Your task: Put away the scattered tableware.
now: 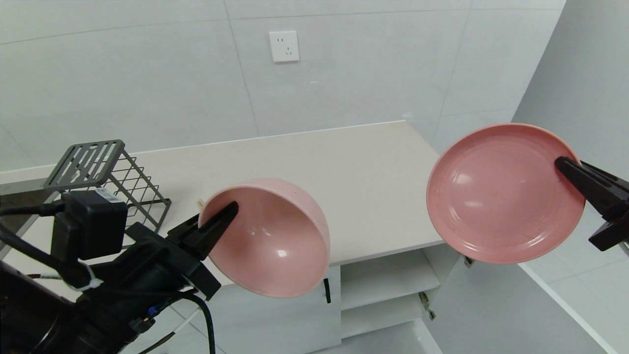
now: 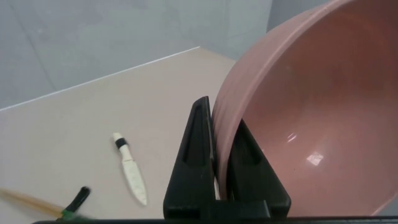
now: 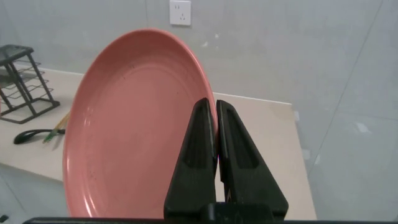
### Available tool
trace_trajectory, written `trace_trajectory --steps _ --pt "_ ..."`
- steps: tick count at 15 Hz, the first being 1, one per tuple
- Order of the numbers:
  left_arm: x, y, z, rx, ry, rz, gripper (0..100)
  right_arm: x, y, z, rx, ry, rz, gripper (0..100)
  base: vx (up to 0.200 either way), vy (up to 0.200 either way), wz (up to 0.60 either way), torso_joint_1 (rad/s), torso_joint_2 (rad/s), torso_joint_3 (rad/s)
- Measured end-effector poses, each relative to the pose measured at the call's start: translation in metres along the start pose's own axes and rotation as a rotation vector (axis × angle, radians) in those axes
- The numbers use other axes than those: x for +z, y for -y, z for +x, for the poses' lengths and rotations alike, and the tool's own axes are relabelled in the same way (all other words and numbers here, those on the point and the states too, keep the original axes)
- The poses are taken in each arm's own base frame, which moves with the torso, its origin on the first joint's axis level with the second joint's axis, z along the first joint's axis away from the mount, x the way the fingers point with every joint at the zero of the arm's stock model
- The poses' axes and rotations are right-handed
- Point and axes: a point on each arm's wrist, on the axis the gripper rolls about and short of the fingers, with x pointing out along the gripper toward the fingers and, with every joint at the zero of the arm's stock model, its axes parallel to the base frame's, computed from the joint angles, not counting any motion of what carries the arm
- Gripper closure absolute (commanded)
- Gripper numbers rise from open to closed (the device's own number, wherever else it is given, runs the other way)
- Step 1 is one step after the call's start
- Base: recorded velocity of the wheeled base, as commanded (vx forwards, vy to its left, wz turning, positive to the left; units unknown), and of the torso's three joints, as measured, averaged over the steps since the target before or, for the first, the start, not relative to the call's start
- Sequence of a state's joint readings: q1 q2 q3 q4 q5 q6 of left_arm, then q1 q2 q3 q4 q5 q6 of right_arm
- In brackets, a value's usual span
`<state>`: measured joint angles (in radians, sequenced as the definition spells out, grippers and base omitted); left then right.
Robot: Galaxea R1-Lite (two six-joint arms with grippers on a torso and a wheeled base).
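My left gripper is shut on the rim of a pink bowl, held tilted on its side above the counter's front edge. In the left wrist view the bowl has its rim pinched between the fingers. Off the counter's right end, my right gripper is shut on the rim of a pink plate, held nearly upright in the air. The right wrist view has the plate's face at a slant in the right gripper. A cream-coloured utensil lies on the counter below the bowl.
A dark wire rack stands at the counter's left end. Chopsticks and a black-handled utensil lie beside the rack. Below the counter a cabinet stands open with white shelves. A wall socket is on the tiled wall.
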<state>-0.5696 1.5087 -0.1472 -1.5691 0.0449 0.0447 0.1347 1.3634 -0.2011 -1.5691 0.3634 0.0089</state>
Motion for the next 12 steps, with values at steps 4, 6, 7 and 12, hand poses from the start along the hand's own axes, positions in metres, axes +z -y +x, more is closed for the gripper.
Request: trace_trajectory --steps 4,6,7,12 --pt "-0.0013 0.0003 0.0003 -0.003 -0.006 0.001 100 -0.0007 0.0 0.0 0.0 -0.003 0.002 100 0.0 -0.05 0.0 -0.105 0.22 0.102" --pt "-0.0012 0.0005 0.0002 -0.003 -0.006 0.002 100 -0.0011 0.0001 0.0001 0.0 -0.005 0.002 100 0.0 -0.2 0.0 -0.036 0.1 0.044" --pt "-0.0009 0.0004 0.0001 -0.003 -0.004 0.001 100 -0.0011 0.0002 0.0 -0.002 -0.005 0.002 100 0.0 0.0 0.0 0.0 0.0 0.0" --pt "-0.0004 0.0007 -0.0001 -0.006 -0.002 0.001 100 -0.0013 0.0005 0.0 -0.004 -0.006 0.002 100 0.0 0.0 0.0 0.0 0.0 0.0"
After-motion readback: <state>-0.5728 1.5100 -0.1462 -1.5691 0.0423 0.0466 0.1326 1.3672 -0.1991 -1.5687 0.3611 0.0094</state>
